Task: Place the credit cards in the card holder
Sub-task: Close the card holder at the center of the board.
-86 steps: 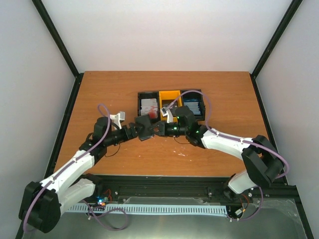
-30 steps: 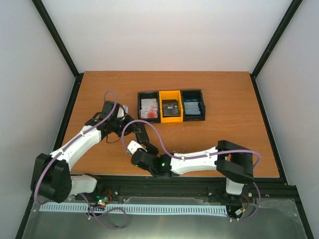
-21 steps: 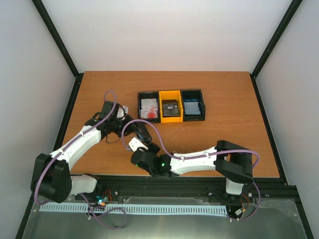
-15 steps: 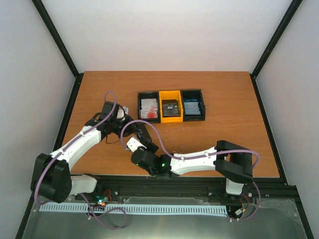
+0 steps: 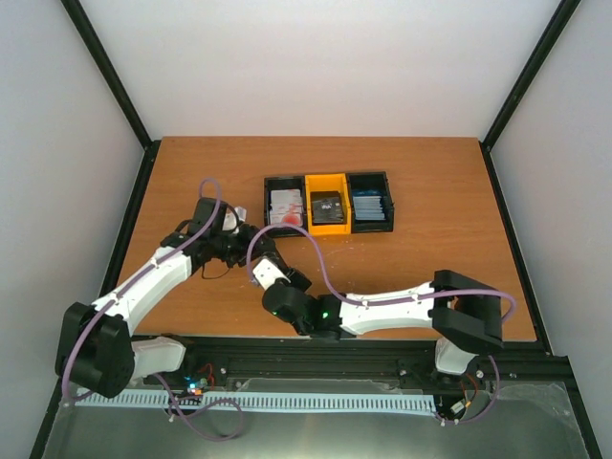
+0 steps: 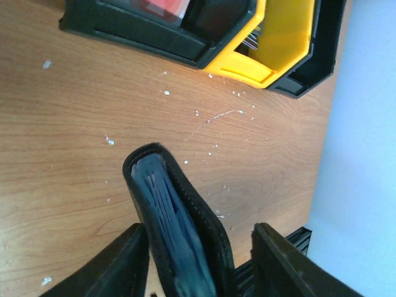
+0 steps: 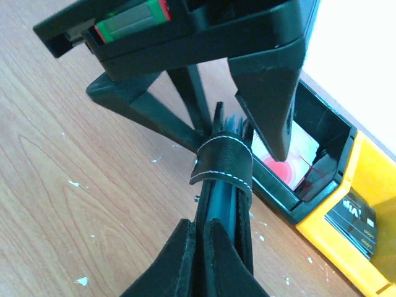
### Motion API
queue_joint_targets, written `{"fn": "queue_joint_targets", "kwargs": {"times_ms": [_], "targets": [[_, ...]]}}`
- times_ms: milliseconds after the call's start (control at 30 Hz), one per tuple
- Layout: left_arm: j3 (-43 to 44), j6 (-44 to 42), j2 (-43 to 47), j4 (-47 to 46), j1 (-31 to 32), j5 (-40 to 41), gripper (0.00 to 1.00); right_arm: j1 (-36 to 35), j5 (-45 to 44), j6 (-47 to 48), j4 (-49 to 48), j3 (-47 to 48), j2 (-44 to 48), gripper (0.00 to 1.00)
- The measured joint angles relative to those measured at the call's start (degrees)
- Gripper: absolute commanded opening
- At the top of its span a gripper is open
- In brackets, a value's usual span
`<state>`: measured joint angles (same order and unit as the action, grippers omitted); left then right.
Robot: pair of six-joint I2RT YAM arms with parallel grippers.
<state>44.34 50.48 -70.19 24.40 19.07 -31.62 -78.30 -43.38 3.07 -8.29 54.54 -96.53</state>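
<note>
I count one card holder (image 6: 185, 223), near-left of bins, between both claws. Right gripper (image 7: 201, 226) pinched tight on its edge. Left gripper (image 6: 197, 230) spread around it, with gap on one side.

Three bins far centre:
- left black bin (image 5: 268, 206)
- yellow bin (image 5: 326, 179)
- right black bin (image 5: 369, 176)

Credit cards (image 5: 286, 207) in three stacks: white-red, dark, blue. Count per stack unreadable.

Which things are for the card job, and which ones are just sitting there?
For the job:
- card holder, pinched by the right gripper and sitting between the fingers of the left gripper
- credit cards, waiting in the bins

Just sitting there:
- black bins and yellow bin, which only hold the cards
- white specks on the table
</note>
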Motion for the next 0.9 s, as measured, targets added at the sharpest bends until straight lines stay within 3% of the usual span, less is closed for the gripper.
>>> {"fn": "queue_joint_targets", "kwargs": {"times_ms": [133, 267, 567, 733, 900], "targets": [[0.79, -0.22, 0.17, -0.13, 0.0, 0.61, 0.79, 0.87, 2.78, -3.21, 0.04, -1.38, 3.08, 0.03], [2.6, -1.38, 0.17, 0.33, -0.02, 3.48, 0.91, 2.25, 7.76, -7.48, -0.13, -3.48, 5.4, 0.03], [2.56, -1.27, 3.5, -0.66, -4.44, 13.68, 0.93, 13.99, 26.73, -24.59, -2.89, -15.34, 11.23, 0.03], [-3.91, -0.87, 7.87, -4.76, -6.32, 11.45, 0.94, 21.84, 33.35, -40.98, -7.02, -22.25, 12.79, 0.03], [-10.69, -0.9, 10.45, -10.34, -6.32, 4.42, 0.94, 24.0, 35.63, -55.49, -7.93, -23.85, 12.7, 0.03]]}}
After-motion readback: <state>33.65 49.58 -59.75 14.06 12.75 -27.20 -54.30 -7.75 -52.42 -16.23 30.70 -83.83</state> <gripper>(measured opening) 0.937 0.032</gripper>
